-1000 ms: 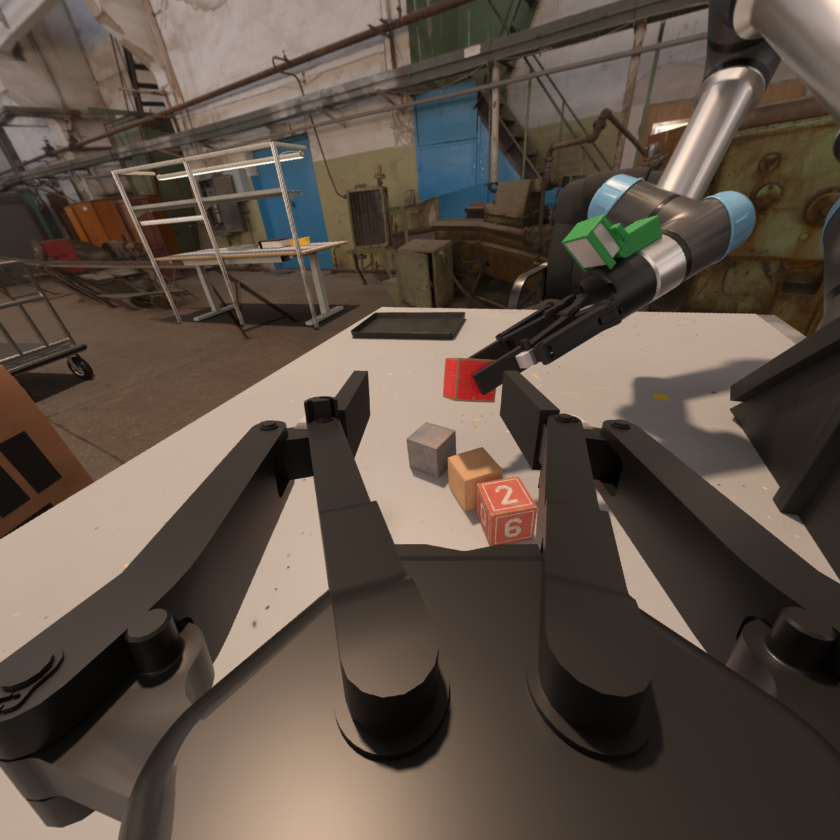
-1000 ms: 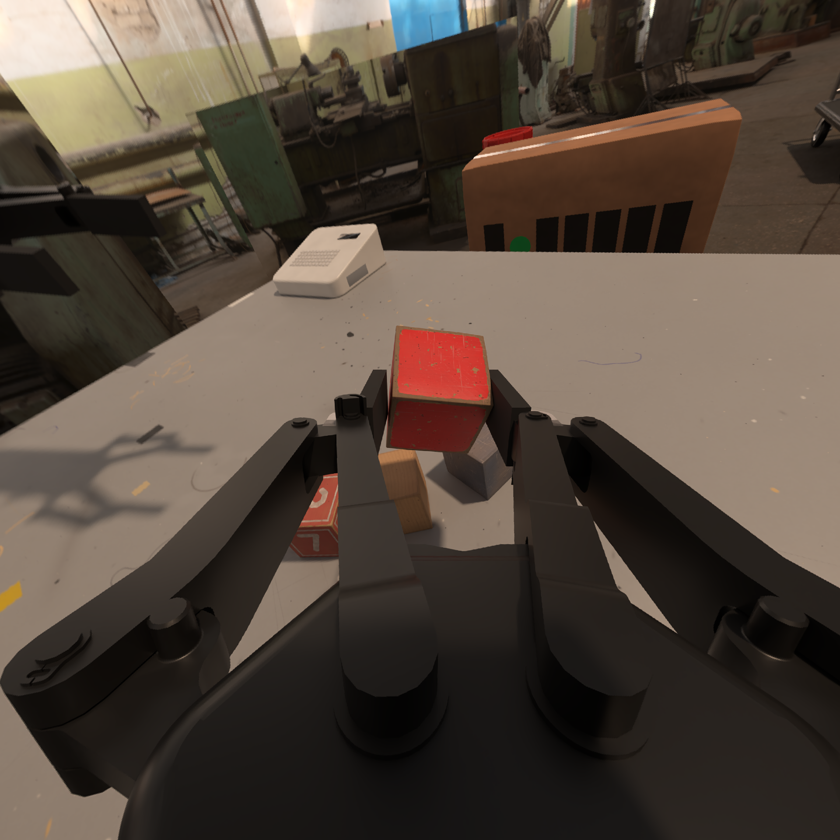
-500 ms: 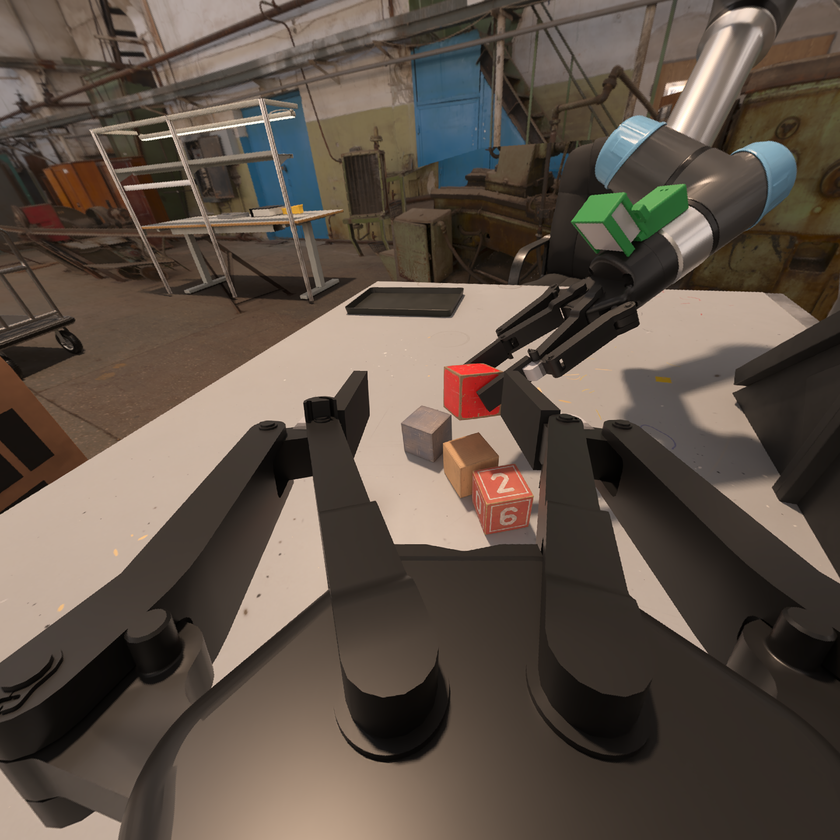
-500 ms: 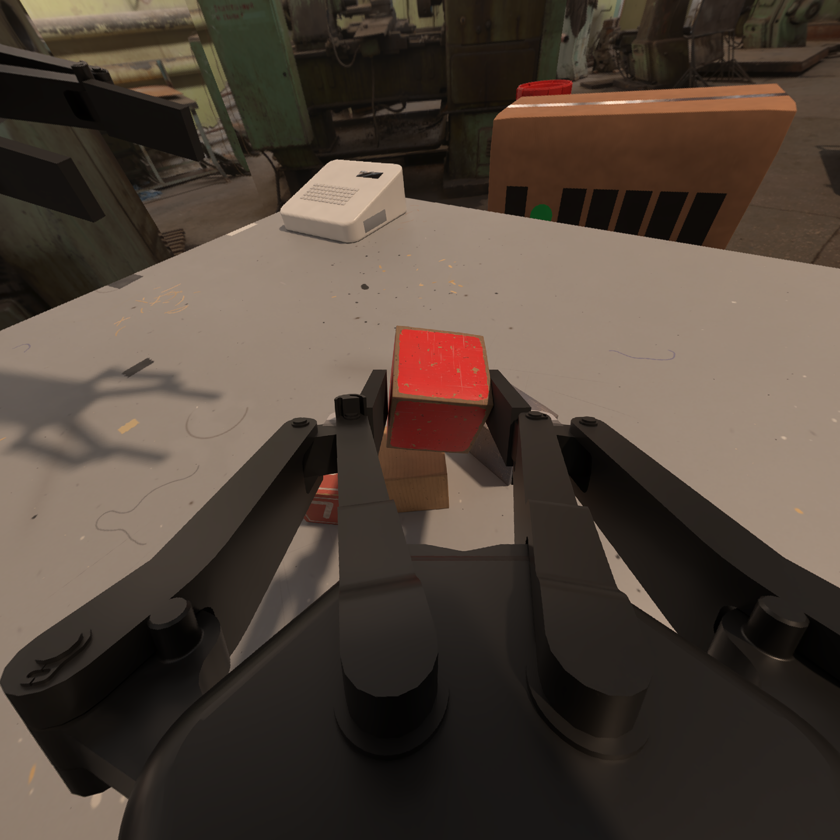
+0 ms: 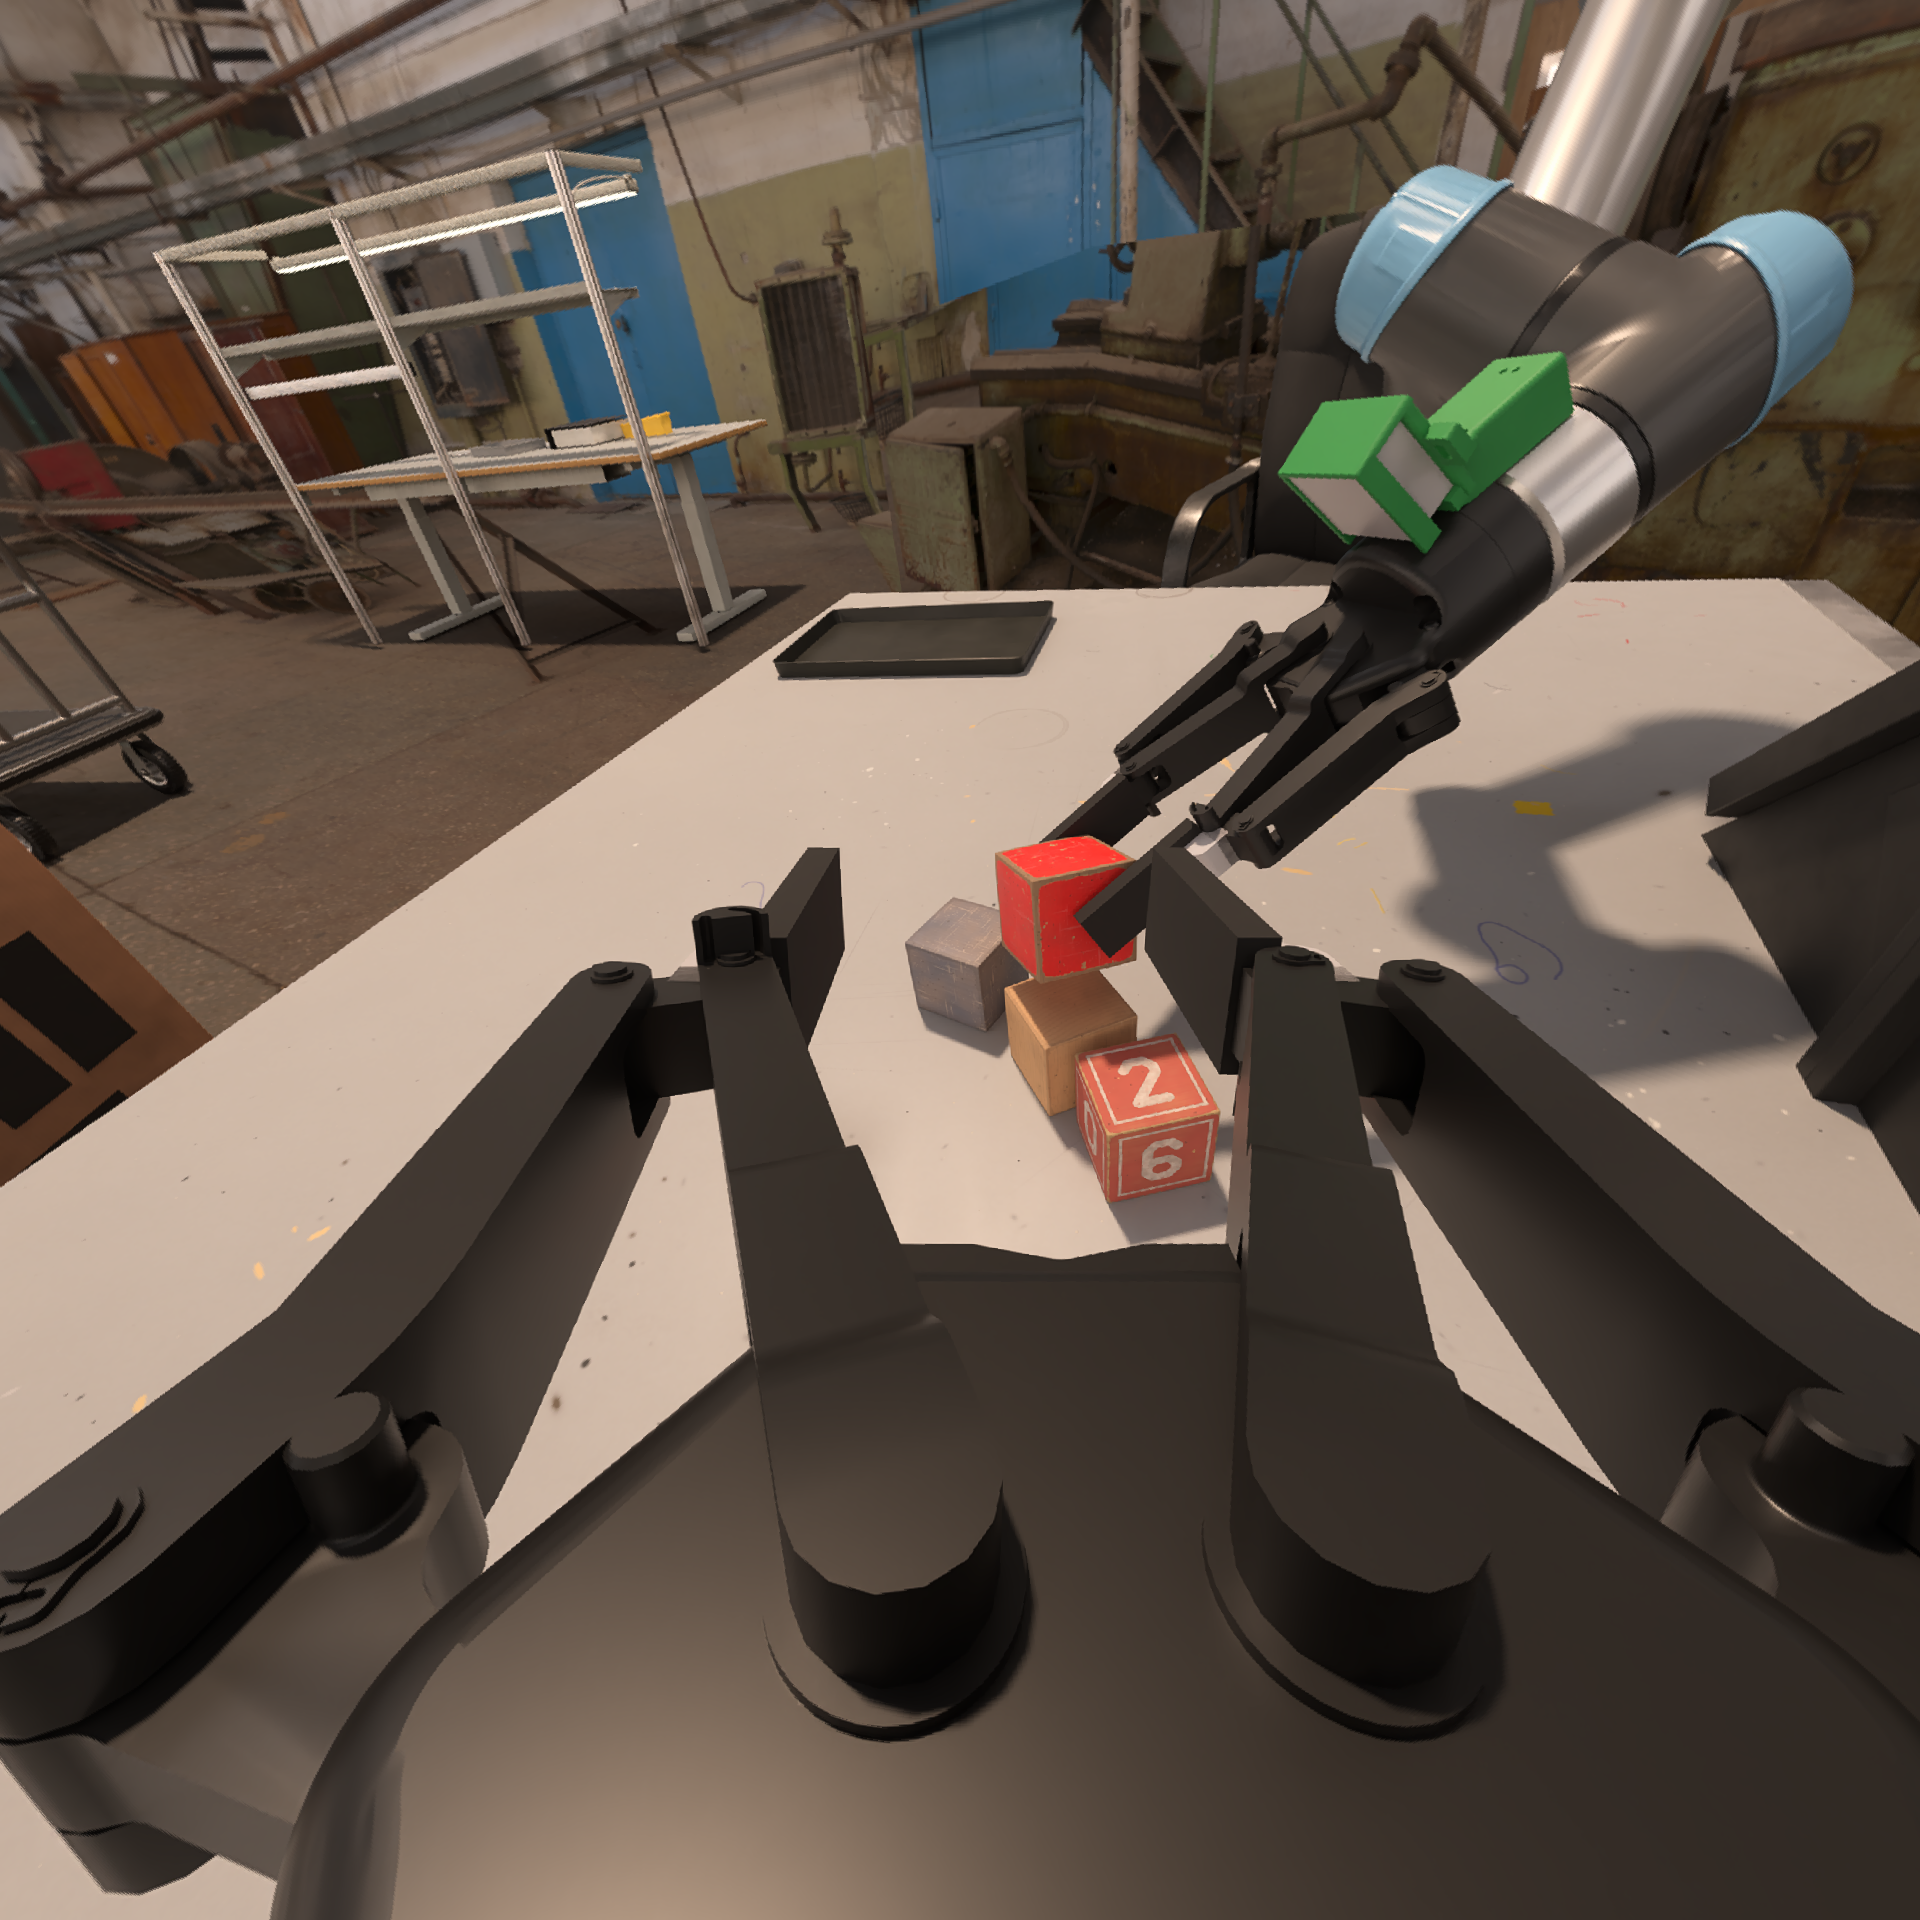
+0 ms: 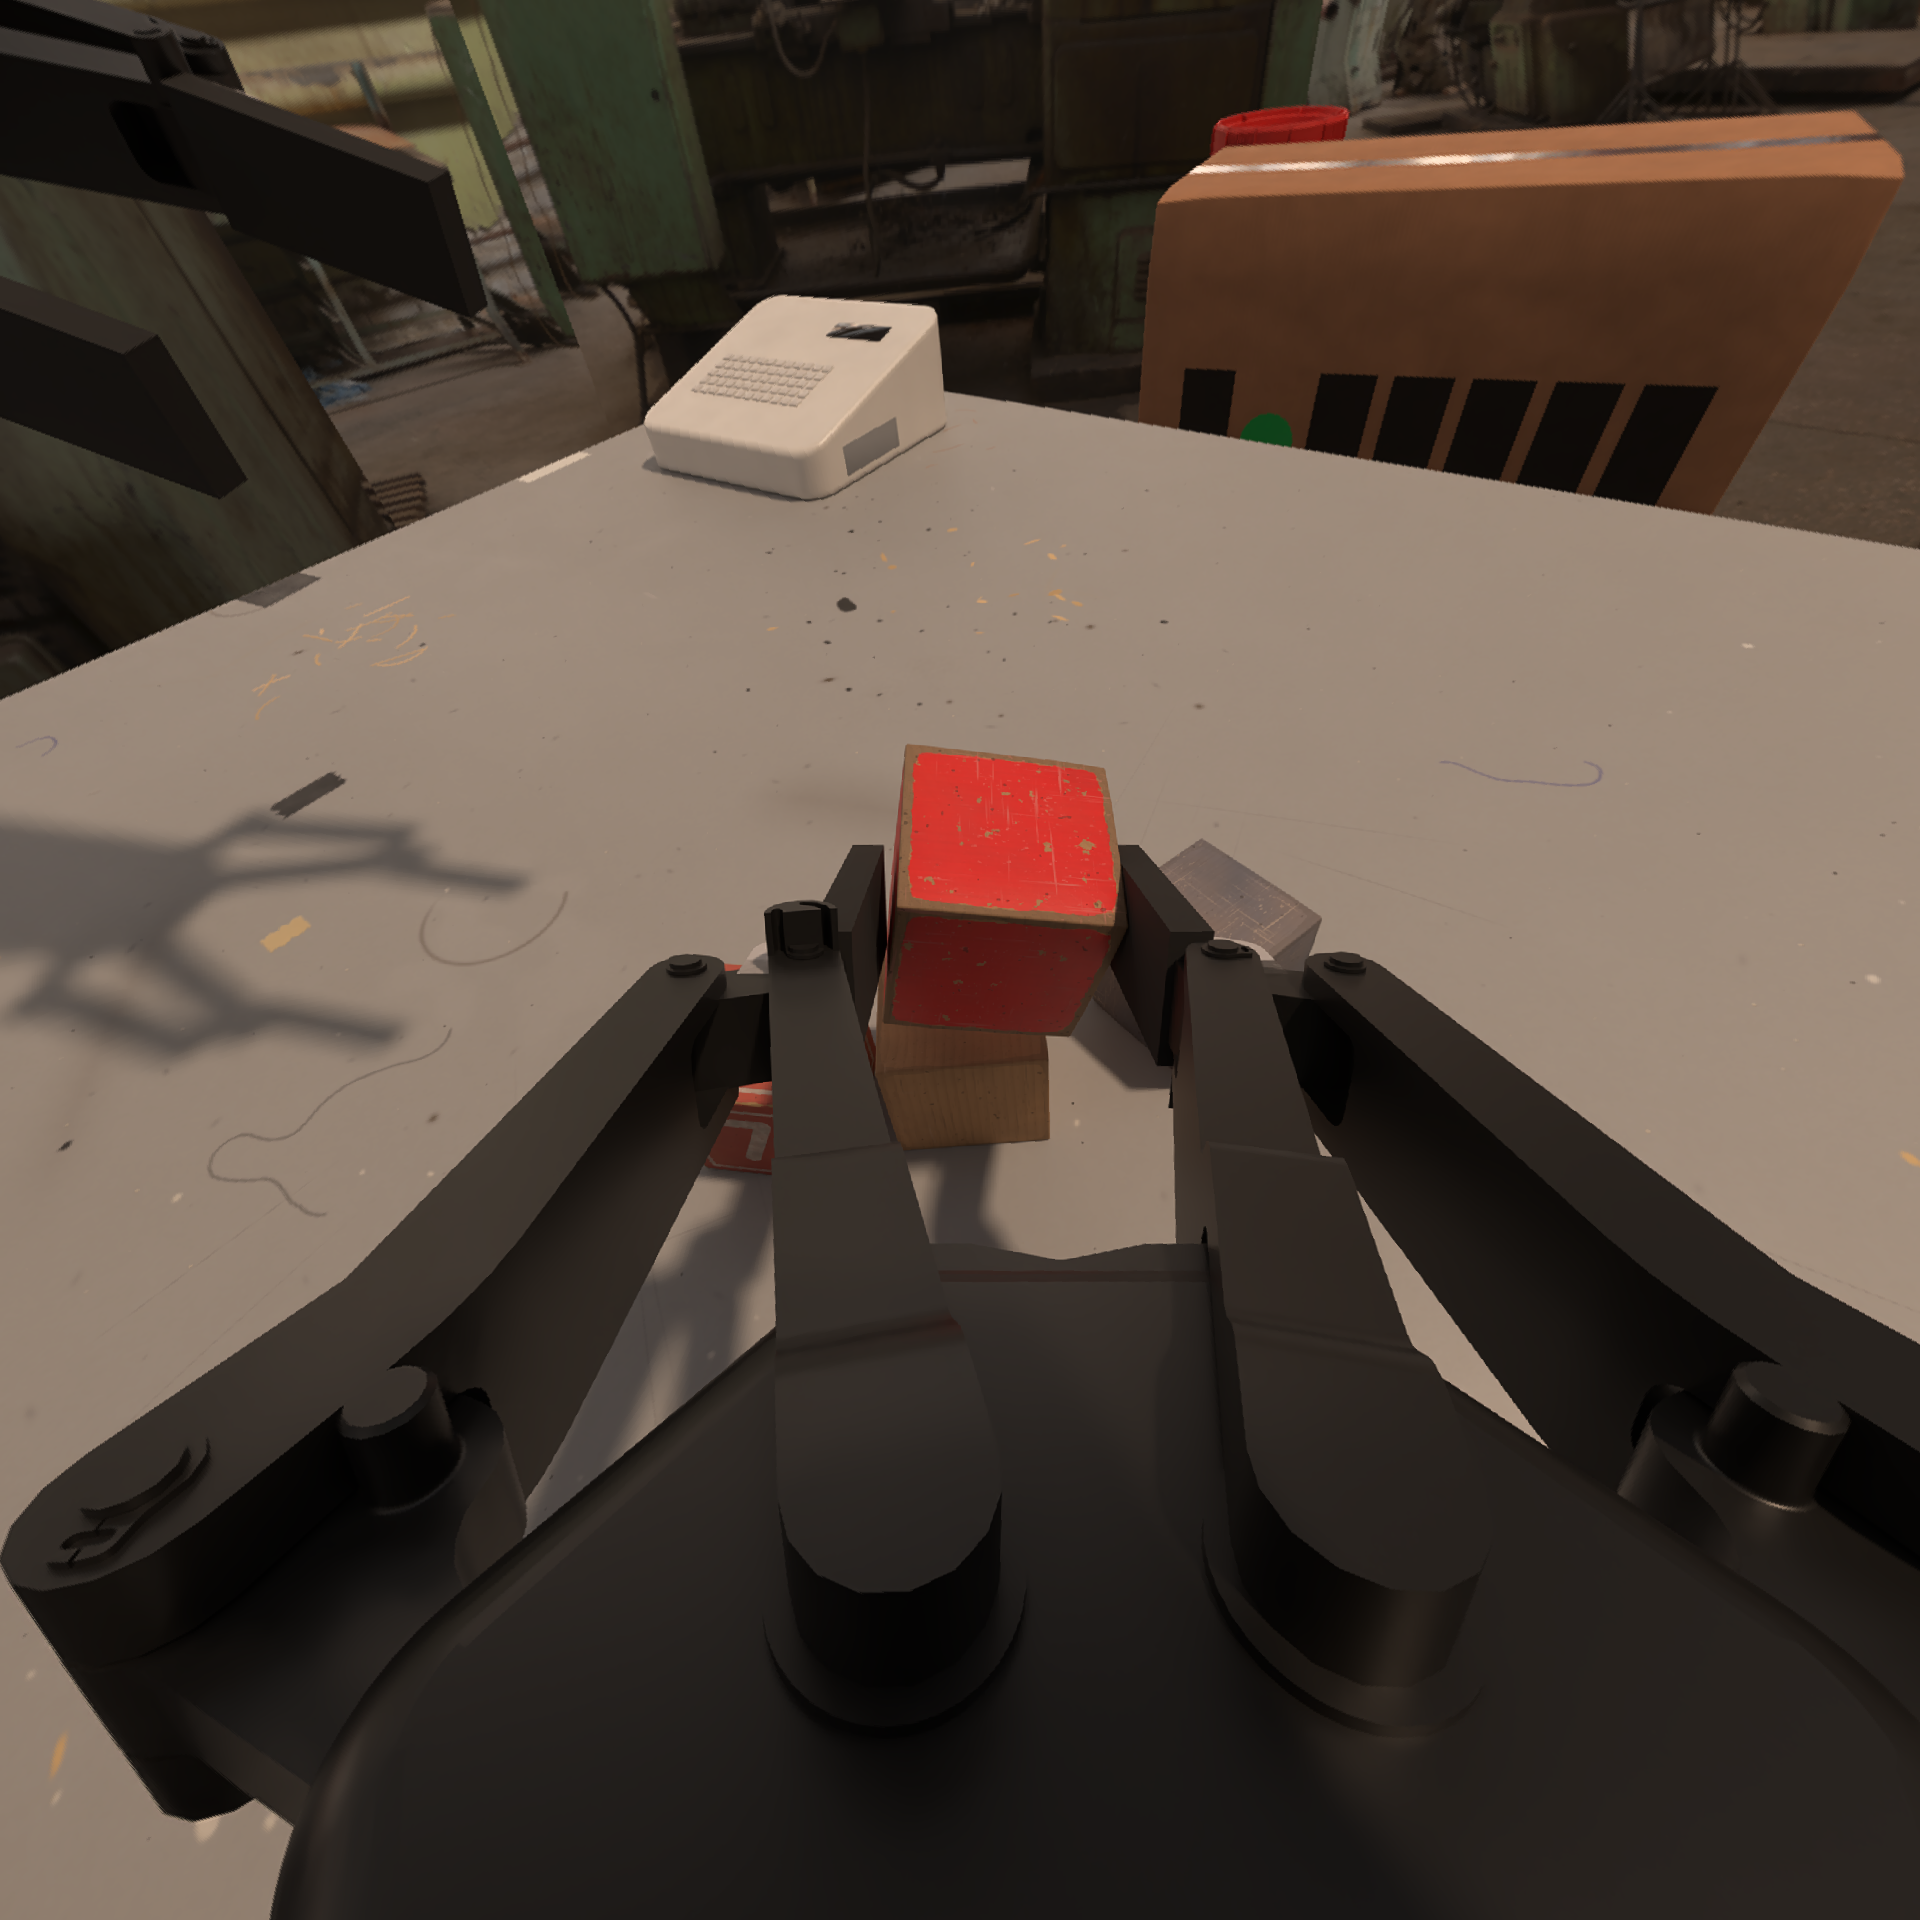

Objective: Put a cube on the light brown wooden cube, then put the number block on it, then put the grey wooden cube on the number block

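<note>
Right gripper [image 6: 1003, 925] is clamped on the red cube [image 6: 1003, 894] by two opposite side faces, over the light brown wooden cube [image 6: 961, 1091]; contact unclear. Left gripper [image 5: 997, 935] hangs open and empty. Cube looks rigid, light, worn paint, probably grippy, so flat mid-face hold suits.

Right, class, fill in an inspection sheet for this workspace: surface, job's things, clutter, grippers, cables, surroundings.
Surface: grey table, speckled and scribbled on.
Job's things: red cube held over the light brown wooden cube, contact unclear; grey wooden cube and number block beside it on the table.
Clutter: black tray; white sloped device.
Grippers: right gripper shut on the red cube; left gripper open, empty.
Cables: nothing seen.
Surroundings: workshop, metal shelf rack, brown cabinet.
</note>
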Robot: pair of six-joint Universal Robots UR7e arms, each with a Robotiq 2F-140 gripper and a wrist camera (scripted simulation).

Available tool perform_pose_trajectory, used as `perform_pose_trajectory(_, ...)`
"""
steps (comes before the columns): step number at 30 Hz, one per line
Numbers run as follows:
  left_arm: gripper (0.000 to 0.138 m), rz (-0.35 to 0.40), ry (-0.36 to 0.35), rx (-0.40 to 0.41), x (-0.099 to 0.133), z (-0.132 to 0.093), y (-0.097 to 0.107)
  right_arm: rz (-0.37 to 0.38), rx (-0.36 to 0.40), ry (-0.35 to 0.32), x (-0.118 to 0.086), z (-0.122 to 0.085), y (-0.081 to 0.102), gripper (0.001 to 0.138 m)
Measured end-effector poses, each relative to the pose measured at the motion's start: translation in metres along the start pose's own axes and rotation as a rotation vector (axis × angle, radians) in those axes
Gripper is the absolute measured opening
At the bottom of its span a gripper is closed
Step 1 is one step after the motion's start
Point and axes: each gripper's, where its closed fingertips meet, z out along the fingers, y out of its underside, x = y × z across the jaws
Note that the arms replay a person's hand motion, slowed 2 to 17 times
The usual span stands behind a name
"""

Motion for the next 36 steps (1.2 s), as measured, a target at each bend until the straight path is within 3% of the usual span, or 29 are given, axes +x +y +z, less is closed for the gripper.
perform_pose_trajectory(18, 0.078, 0.003, 0.049, -0.035, 0.018, 0.017, 0.002, -0.051, -0.062, 0.009, -0.007, 0.010, 0.013, 0.056)
perform_pose_trajectory(36, 0.084, 0.055, 0.050, -0.143, 0.035, 0.032, 0.011, -0.102, -0.083, 0.032, -0.010, 0.015, 0.017, 0.056)
